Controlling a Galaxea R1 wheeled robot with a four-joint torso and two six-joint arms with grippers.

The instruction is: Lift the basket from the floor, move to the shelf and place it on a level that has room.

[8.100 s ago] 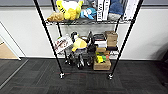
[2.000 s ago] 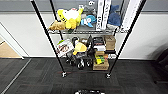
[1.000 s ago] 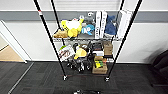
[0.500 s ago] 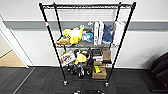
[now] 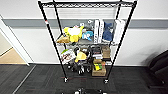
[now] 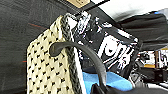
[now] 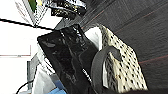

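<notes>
The basket (image 6: 45, 67) is cream woven with a black braided rim and hangs above the floor (image 6: 17, 27). Its black loop handle (image 6: 82, 52) runs into my left gripper (image 6: 100, 90), which is shut on it. In the right wrist view the basket (image 7: 122, 67) shows from its other end, and that handle (image 7: 100, 62) leads into my right gripper (image 7: 100, 91), also shut on it. A glossy black bag (image 6: 112, 50) and something blue (image 6: 112, 80) lie inside. The shelf (image 5: 50, 37) stands straight ahead against the wall. Its top level (image 5: 87, 4) is bare wire grid.
The middle tier holds yellow plush toys (image 5: 72, 33) and white boxes (image 5: 98, 31). The lower tiers are crowded with objects, among them a cardboard box (image 5: 98, 71). Dark carpet (image 5: 37, 77) lies before the shelf, a doorway (image 5: 7, 50) opens at left, and a dark seat (image 5: 160, 65) sits at right.
The head view has shifted, so the shelf now looks smaller and its bare top tier has come fully into the picture. Both grippers have closed on the basket handles and lifted.
</notes>
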